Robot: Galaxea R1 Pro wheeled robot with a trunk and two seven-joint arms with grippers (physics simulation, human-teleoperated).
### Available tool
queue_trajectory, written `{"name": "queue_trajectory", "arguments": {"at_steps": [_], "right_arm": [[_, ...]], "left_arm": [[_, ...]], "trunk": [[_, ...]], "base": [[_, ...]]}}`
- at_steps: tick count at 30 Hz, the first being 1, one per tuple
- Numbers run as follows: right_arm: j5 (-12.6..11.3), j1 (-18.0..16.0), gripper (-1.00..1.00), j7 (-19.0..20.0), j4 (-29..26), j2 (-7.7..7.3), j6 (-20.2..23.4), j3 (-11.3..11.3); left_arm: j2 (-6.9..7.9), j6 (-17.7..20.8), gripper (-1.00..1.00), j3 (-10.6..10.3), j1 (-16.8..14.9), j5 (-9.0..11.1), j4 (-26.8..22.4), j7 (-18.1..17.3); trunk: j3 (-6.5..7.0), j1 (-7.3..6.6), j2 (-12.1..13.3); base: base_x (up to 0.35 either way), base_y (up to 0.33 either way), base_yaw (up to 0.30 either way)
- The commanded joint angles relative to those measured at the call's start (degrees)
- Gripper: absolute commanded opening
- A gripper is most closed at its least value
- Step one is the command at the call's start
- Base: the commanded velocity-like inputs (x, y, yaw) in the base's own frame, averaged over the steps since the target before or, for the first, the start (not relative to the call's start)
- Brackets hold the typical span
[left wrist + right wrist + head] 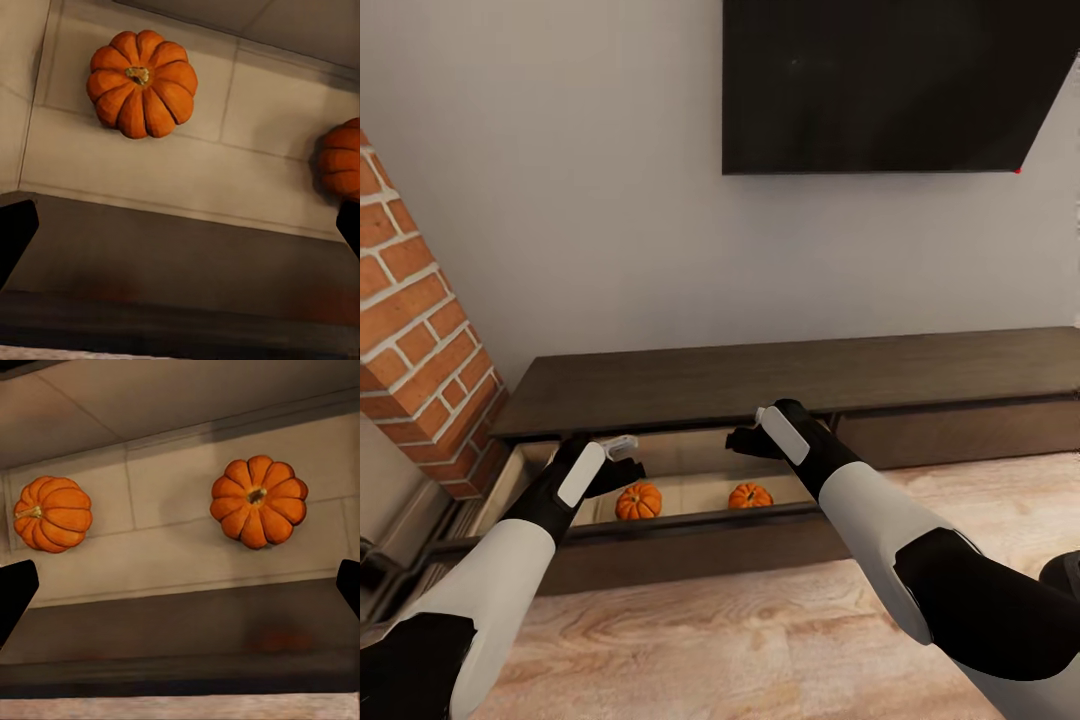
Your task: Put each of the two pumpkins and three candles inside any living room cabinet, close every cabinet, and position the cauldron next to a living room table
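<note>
Both grippers hang over the open drawer of the cabinet (pixel 800 375), palms down. Left gripper (pixel 622 462): poised above the drawer's left part, its dark fingertips showing at the two edges of the left wrist view, set wide apart with nothing between them. Right gripper (pixel 745 440): poised above the drawer's right part, likewise spread wide and empty, its fingertips at the edges of the right wrist view.

Below the grippers lies the pale drawer floor (pixel 187 172). Left pumpkin (pixel 638 501) rests on it, just below and slightly right of the left gripper; right pumpkin (pixel 750 496) rests below the right gripper, the two pumpkins near each other but apart. Neither is touched by a gripper. Each stands stem upward on the floor, as the wrist views show from above. Between each gripper and the robot runs the dark drawer front (pixel 690 522).

Handling, as a judgement: each pumpkin looks light, firm and ribbed, so the ribs should give purchase; a grasp across the widest part, fingers on opposite flanks and clear of the short stem, seems soundest. The rounded body may roll if nudged off-centre. With both pumpkins already inside, the drawer front is likely the next thing to be handled: rigid, handleless, best pushed flat along its upper edge.

No candles can be made out in the drawer. Beyond the cabinet, a dark wall screen (pixel 890 85) hangs above, brickwork (pixel 420 330) stands at the left, and wood flooring (pixel 710 640) lies in front.
</note>
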Motion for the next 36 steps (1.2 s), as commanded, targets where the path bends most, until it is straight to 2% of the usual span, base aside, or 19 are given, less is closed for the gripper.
{"name": "queue_trajectory", "arguments": {"at_steps": [1, 7, 15, 25, 32, 36], "right_arm": [[-0.56, -0.04, 1.0, -0.19, -0.04, 0.0, 0.03, 0.17], [-0.56, -0.04, 1.0, 0.66, -0.04, 0.0, 0.03, 0.17], [-0.56, 0.01, 1.0, 0.71, -0.04, 0.0, 0.06, 0.16], [-0.56, 0.04, 1.0, 0.71, -0.04, 0.0, -0.02, 0.14], [-0.56, 0.04, 1.0, 0.71, -0.04, 0.0, -0.03, 0.17], [-0.56, 0.04, 1.0, 0.71, -0.04, 0.0, -0.03, 0.21]], "left_arm": [[0.08, 0.15, 1.0, -0.24, -0.02, 0.63, -0.12, 0.55], [0.08, 0.28, 1.0, 1.51, -0.02, 0.61, -0.14, 0.62], [0.04, 0.29, 1.0, 1.77, -0.02, 0.61, -0.13, 0.62], [-0.02, 0.29, 1.0, 1.72, -0.02, 0.67, -0.14, 0.62], [-0.07, 0.29, 1.0, 1.7, -0.02, 0.68, -0.14, 0.62], [-0.04, 0.29, 1.0, 1.69, -0.01, 0.67, -0.17, 0.62]], "trunk": [[0.13, -0.26, 0.39], [1.21, -1.57, 2.8], [2.65, -3.33, 6.01], [4.44, -5.53, 10.02], [5.7, -7.06, 12.83], [5.7, -7.06, 12.83]], "base": [[-0.114, 0.0, 0.0], [-0.03, 0.0, 0.0], [-0.17, 0.0, 0.0], [-0.045, 0.0, 0.0], [-0.292, 0.0, 0.0], [-0.341, 0.0, 0.0]]}}
